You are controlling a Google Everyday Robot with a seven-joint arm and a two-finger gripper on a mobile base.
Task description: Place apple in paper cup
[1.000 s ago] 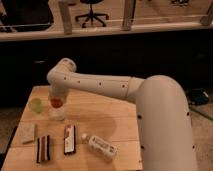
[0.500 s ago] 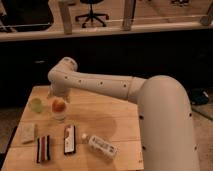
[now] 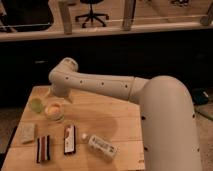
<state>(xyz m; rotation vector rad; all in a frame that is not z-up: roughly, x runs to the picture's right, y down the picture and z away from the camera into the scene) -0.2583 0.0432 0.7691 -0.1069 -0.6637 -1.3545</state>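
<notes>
Seemingly gripper above paper cup

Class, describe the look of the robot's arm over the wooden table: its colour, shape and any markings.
The arm is a thick, smooth, off-white tube with rounded joints and a row of small dark dots along its side. The gripper lies behind the wrist joint, above the paper cup, hidden from view.

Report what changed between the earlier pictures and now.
The apple, earlier visible at the tool above the paper cup, no longer shows; the cup's inside now looks orange-yellow, so it was probably dropped in. The tool, mostly hidden behind the arm, has lifted away toward the table's back left. The green cup and the packets along the front edge stayed put.
</notes>
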